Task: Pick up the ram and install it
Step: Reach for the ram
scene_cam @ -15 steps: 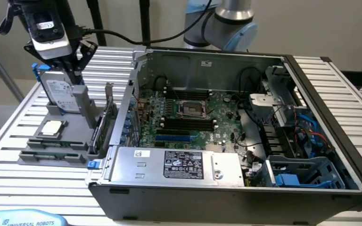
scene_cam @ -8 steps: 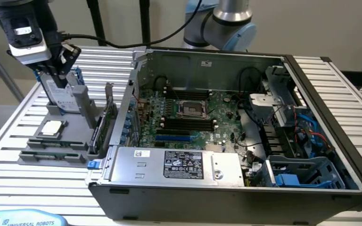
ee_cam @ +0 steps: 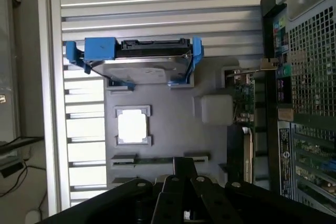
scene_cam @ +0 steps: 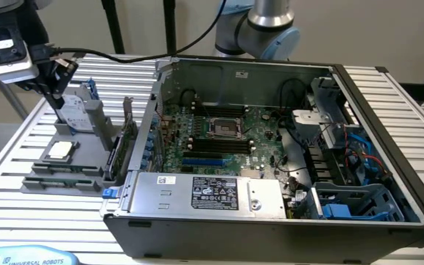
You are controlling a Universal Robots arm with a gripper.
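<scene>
While gripper (scene_cam: 55,101) hangs over gray fixture (ee_cam: 173,129), grip empty, ram (ee_cam: 156,159) lies slotted below.

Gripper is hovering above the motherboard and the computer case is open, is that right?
Not quite. The exterior view shows the gripper hovering above the grey parts tray, outside the computer case on that view's left, not above the motherboard. The case is open, as you said.

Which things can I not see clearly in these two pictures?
- ram: in the exterior view, too small to count its chips; in the wrist view, the hand covers its middle.
- power supply label: exterior view, text too small to read.
- memory slots: exterior view, latches too small to judge.
- computer case: wrist view, cut off by the edge.
</scene>
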